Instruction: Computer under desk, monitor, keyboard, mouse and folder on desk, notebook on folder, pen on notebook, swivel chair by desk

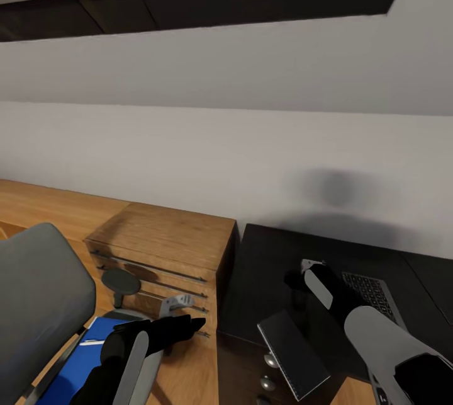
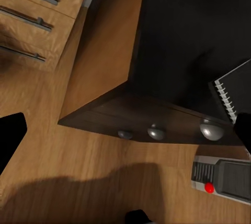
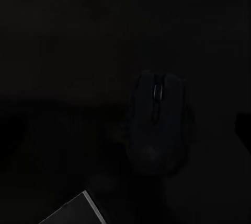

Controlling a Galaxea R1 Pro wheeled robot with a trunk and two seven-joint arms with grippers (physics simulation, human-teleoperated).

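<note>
1. the small rounded black mouse (image 3: 158,125) is seen on the black-topped desk (image 1: 264,266), under the right gripper (image 1: 296,280), beside the dark slim keyboard (image 1: 371,295).
2. whether the right gripper is parted or closed cannot be told; the left gripper (image 1: 185,324) likewise.
3. the thin grey spiral-bound notebook (image 1: 292,354) overhangs the desk edge and could be knocked off by the arm.
4. the mouse is barely made out in darkness.

My left arm reached in from about 7 o'clock in the head view, forearm angled toward 2 o'clock, its left end effector (image 1: 189,324) dark and held low; whether it was parted I could not tell. My right arm entered from 4 o'clock, pointing toward 10 o'clock, the right end effector (image 1: 296,279) tipped downward, its state unclear.
</note>
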